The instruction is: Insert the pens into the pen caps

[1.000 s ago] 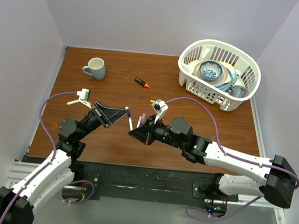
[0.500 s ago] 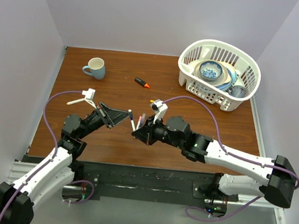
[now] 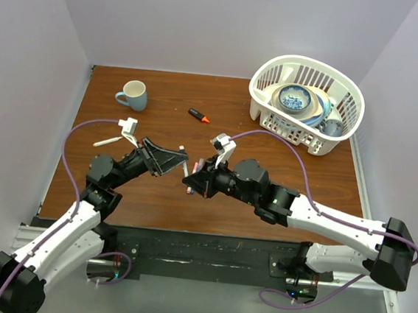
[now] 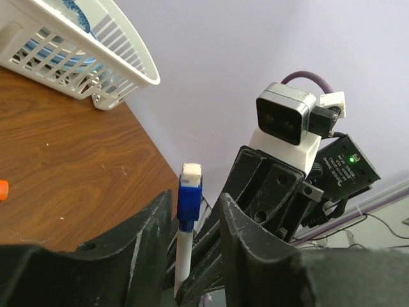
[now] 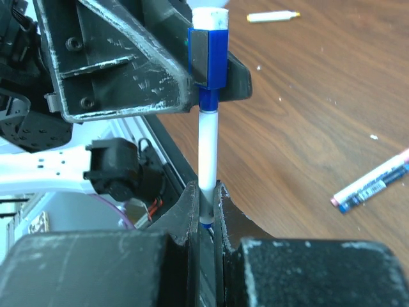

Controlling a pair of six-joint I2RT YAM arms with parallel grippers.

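Note:
My right gripper point(image 3: 192, 178) is shut on the lower end of a white pen point(image 5: 206, 147) and holds it upright above the table; it also shows in the right wrist view point(image 5: 206, 190). A blue pen cap point(image 5: 209, 57) sits on the pen's upper end. The cap point(image 4: 190, 197) stands between the fingers of my left gripper point(image 3: 181, 157), with a gap showing on each side. The left jaws stand apart in the left wrist view point(image 4: 195, 206).
A pink and blue pen point(image 5: 374, 185) and a white pen with a yellow tip point(image 5: 273, 16) lie on the wooden table. A black marker with an orange cap point(image 3: 198, 115), a mug point(image 3: 133, 94) and a white basket point(image 3: 267, 107) of dishes stand farther back.
The left gripper has barely moved. The right gripper has barely moved either. The pen and cap now stand joined between the two grippers.

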